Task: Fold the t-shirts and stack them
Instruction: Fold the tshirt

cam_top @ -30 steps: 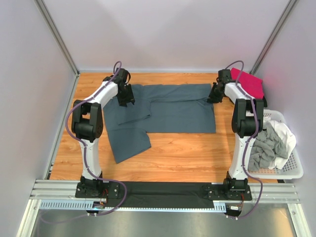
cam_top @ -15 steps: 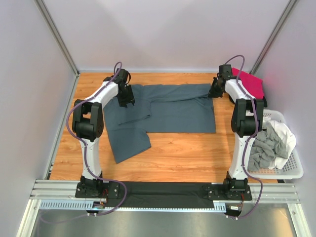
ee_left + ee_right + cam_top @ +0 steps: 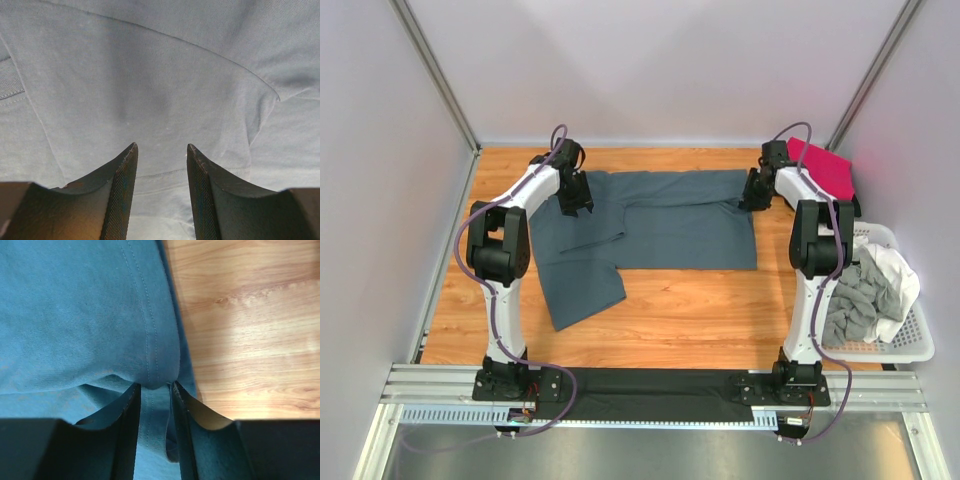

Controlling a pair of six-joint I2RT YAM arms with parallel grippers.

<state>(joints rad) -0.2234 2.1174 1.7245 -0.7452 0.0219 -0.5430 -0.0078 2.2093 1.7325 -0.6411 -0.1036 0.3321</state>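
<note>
Lying spread on the wooden table point(image 3: 700, 310), the slate blue-grey t-shirt point(image 3: 670, 225) has its long axis running left to right across the far half of the surface. At its left end a broad flap turns off and points toward the near edge, slanting slightly. Which end carries the neck opening cannot be made out.

The left gripper point(image 3: 576, 205) hangs over the far left part of the cloth, its fingers spread apart and nothing between them; the fabric lies flat underneath.

The right gripper point(image 3: 156, 385) sits at the shirt's far right corner, its narrow-set fingers straddling a stitched hem that bunches up at the tips, bare wood just beside it. Whether the hem is pinched or loose between them I cannot tell.

A folded magenta-pink t-shirt point(image 3: 825, 170) lies at the far right corner of the table. A light grey t-shirt point(image 3: 855, 300) and a white t-shirt point(image 3: 898, 272) are heaped in the basket point(image 3: 910, 348) on the right
</note>
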